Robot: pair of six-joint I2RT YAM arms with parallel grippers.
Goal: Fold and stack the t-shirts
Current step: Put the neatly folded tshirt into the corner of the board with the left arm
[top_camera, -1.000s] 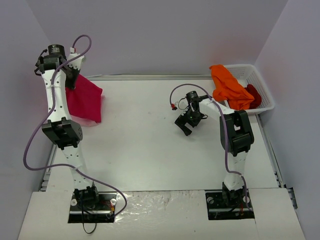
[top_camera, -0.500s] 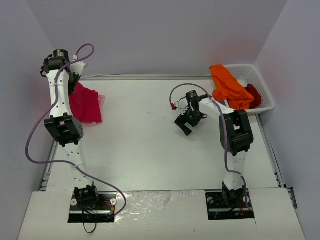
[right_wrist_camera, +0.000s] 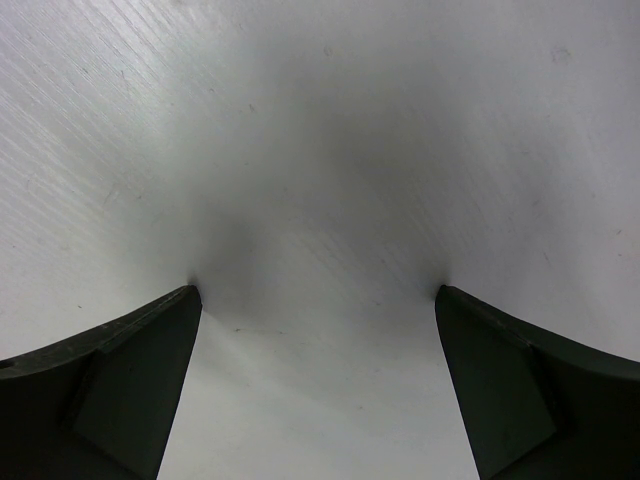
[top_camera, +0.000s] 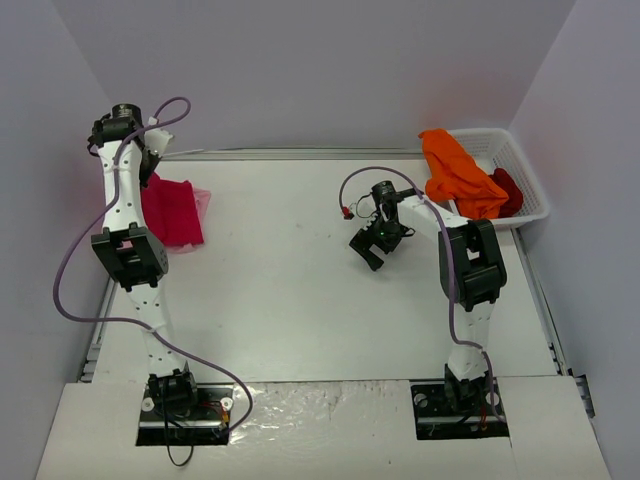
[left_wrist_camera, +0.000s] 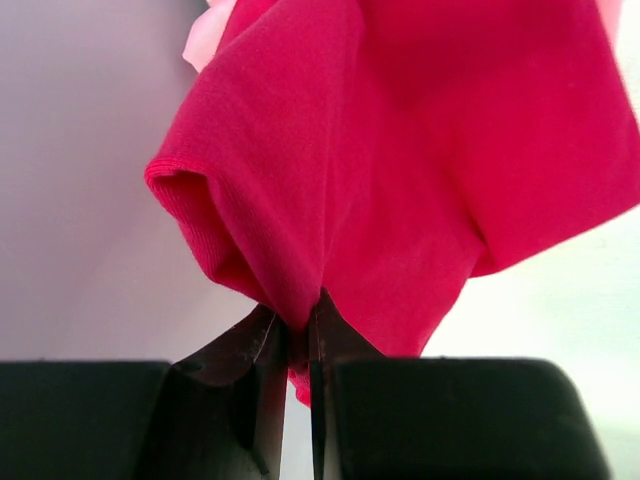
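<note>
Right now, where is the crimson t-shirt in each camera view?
Top external: the crimson t-shirt lies at the far left of the table.
Left wrist: it fills the upper frame, pinched in the left gripper.
Right wrist: not in it; only table under the open right gripper.
Shared landmark: the pale pink t-shirt peeking out beside it, top left in the left wrist view.

The left claw (left_wrist_camera: 298,335) has lowered the crimson shirt (top_camera: 172,212), uncovering a pale pink shirt (top_camera: 204,198) at its three o'clock edge.
</note>
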